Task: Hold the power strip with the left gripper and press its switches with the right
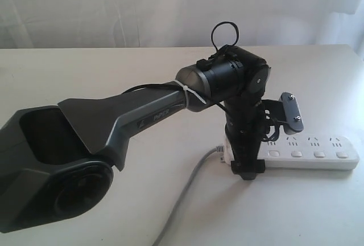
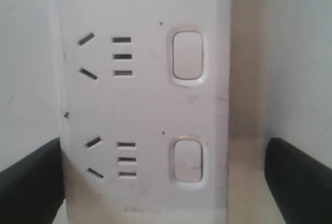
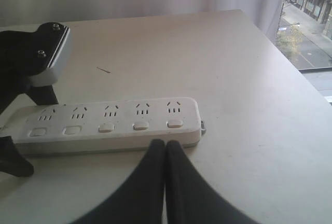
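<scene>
The white power strip (image 1: pixel 318 160) lies flat on the table, its grey cord (image 1: pixel 190 192) trailing toward the front. My left gripper (image 1: pixel 243 165) slants down over the cord end and stands open astride it. In the left wrist view one finger (image 2: pixel 31 180) lies against the power strip (image 2: pixel 140 105) and the other finger (image 2: pixel 298 180) stands apart from it. Two switches (image 2: pixel 187 55) show between them. My right gripper (image 3: pixel 165 146) is shut and empty, its tips high above the table, well short of the strip. It is out of the exterior view.
The cream table (image 1: pixel 85 75) runs to a white curtain behind. Its far right edge (image 3: pixel 282 53) borders a window. The left arm's thick dark forearm (image 1: pixel 114 121) crosses the table from the lower left, and a grey plate (image 1: pixel 291 111) juts from its wrist above the strip.
</scene>
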{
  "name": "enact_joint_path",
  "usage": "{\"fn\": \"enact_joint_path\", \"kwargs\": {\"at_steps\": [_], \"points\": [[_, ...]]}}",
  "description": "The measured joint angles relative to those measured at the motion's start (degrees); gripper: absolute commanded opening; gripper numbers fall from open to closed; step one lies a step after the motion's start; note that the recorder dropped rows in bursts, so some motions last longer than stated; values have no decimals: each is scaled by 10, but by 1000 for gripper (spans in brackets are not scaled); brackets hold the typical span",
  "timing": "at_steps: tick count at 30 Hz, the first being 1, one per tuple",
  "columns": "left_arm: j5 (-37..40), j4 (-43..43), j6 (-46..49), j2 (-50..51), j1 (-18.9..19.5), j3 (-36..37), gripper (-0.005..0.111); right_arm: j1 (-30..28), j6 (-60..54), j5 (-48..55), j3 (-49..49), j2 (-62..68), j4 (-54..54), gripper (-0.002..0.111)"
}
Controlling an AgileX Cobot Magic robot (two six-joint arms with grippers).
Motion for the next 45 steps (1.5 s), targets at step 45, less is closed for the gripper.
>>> {"fn": "enact_joint_path", "kwargs": {"at_steps": [45], "points": [[52, 3, 0, 2, 0, 5, 105, 0, 0, 0, 0, 0, 0, 0]]}}
